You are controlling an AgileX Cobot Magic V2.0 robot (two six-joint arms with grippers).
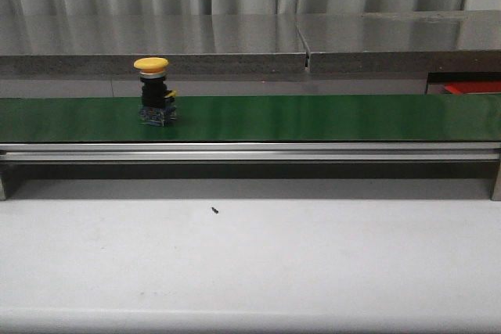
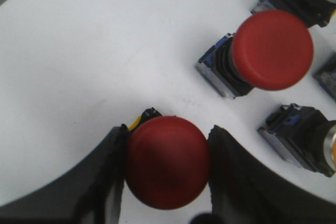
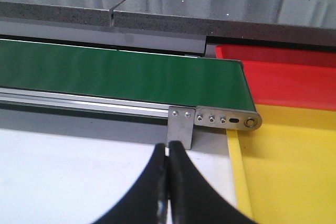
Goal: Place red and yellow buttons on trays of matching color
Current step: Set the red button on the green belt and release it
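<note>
A red push button [image 2: 167, 162] sits clamped between the left gripper's [image 2: 167, 166] black fingers [image 2: 102, 174], above the white table [image 2: 94, 61]; another red button [image 2: 272, 49] lies just beyond it. The right gripper [image 3: 168, 174] is pressed together on nothing, the red tray [image 3: 294, 77] and yellow tray [image 3: 294, 171] beside it. A yellow push button [image 1: 154, 91] stands upright on the green conveyor belt [image 1: 313, 117].

the conveyor belt [image 1: 313, 117] looks smooth and slightly glossy green, on a brushed metal rail [image 1: 250, 152]. the table [image 1: 250, 263] is matt white. the yellow button [image 1: 151, 63] cap looks like smooth plastic. the red tray [image 3: 283, 77] and yellow tray [image 3: 294, 166] look like glossy plastic.
</note>
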